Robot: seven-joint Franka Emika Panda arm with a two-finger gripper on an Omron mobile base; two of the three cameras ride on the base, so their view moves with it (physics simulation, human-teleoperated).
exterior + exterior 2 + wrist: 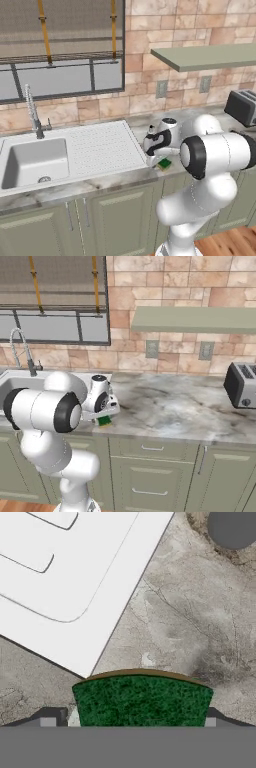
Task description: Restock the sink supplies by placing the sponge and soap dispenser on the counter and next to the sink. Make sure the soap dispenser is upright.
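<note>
Green scouring face of the small rectangular sponge, yellow-brown edge showing along its far side, sits closest to the hand camera, between the two dark finger tips of the white arm's two-finger gripper. The tips stand just outside the sponge's short ends; whether they touch it cannot be told, so jaws read as spread wide about the sponge, grip uncertain. From the base cameras the sponge lies flat on the grey-white veined marble counter, under the down-pointing hand, near the counter's front edge.

Landmark: the pale grey-white inset sink. The sponge is to the right of the sink, just off the front right corner of the sink's ribbed drainboard; in the hand view the sponge's edge meets the white drainboard corner.

Beyond the sponge, farther from the sink's front edge, a slim grey-silver soap dispenser stands on the marble just beside the drainboard's right rim; its round grey top shows in the hand view. It looks upright, though the arm hides most of it.

Behind the sink basin, a tall chrome spring faucet against the tan brick wall. Far right of the sink, a dark toaster on the same counter.
</note>
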